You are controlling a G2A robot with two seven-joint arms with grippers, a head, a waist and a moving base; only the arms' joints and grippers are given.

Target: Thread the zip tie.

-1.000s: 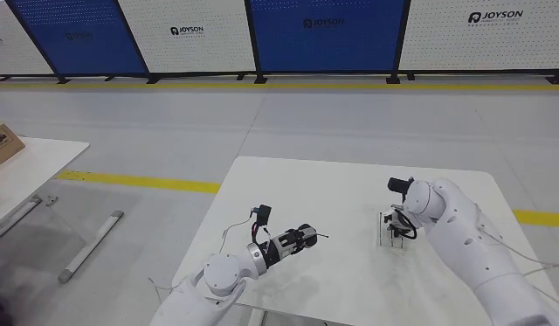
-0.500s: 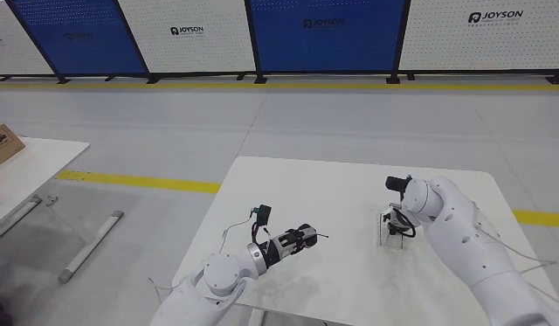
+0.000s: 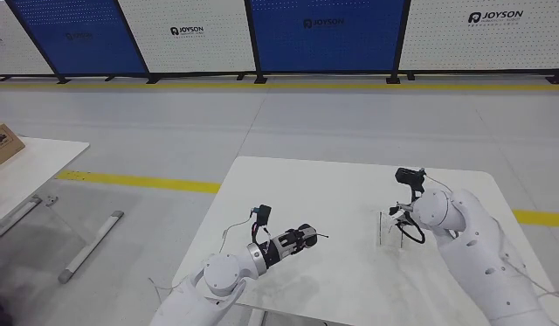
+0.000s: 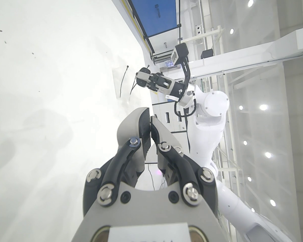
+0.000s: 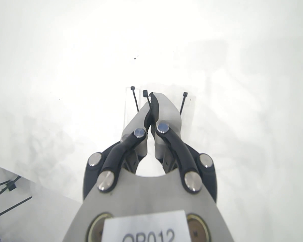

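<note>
My right gripper (image 5: 152, 96) is shut on a black zip tie (image 5: 145, 93), whose square head sticks out beside the fingertips. It hangs just above a clear plate (image 5: 166, 90) where two more zip ties (image 5: 134, 97) (image 5: 183, 101) lie. In the top view the right gripper (image 3: 397, 211) is at the table's right side, over the plate (image 3: 387, 232). The left wrist view shows the held zip tie (image 4: 133, 86) dangling from the right gripper (image 4: 141, 75). My left gripper (image 4: 150, 120) is shut, with nothing visible between its pads, and sits well above the table's front left (image 3: 307, 235).
The white table (image 3: 341, 195) is bare between the two arms apart from small dark specks. Several spare zip ties (image 5: 5, 192) lie on a lower surface past the table's edge. A second white table (image 3: 35, 164) stands far left.
My right gripper has risen from the clear plate and drawn back to the right with a zip tie in it, and its wrist has turned. The left arm has stayed still.
</note>
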